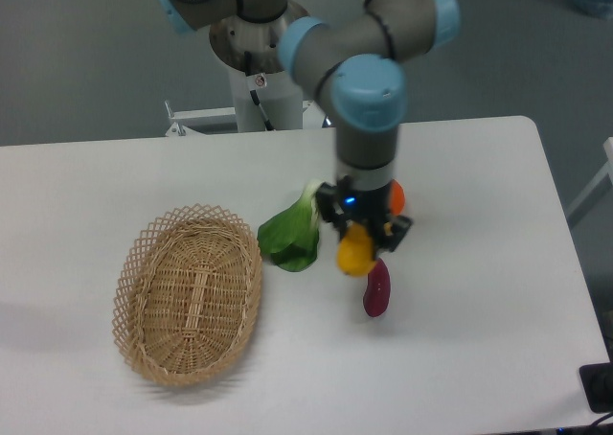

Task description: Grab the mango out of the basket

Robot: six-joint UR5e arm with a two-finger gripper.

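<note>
My pincer [358, 246] sits right of the frame's centre, closed around the mango [353, 252], which hangs clear of the table [479, 339] rather than lying in the basket [188, 294] at lower left. The basket looks empty. I judge the fruit smooth and a bit slippery, firm but bruisable, and heavy enough to swing; a grip across its middle is safest, whereas I seem to hold it near its upper end. My fingers are dark against the wrist, so exactly where they touch the skin is hard to make out. Just below the mango lies a purple sweet potato [376, 288]. An orange fruit [397, 198] is mostly hidden behind my wrist. A leafy green [292, 234] lies between me and the basket.
</note>
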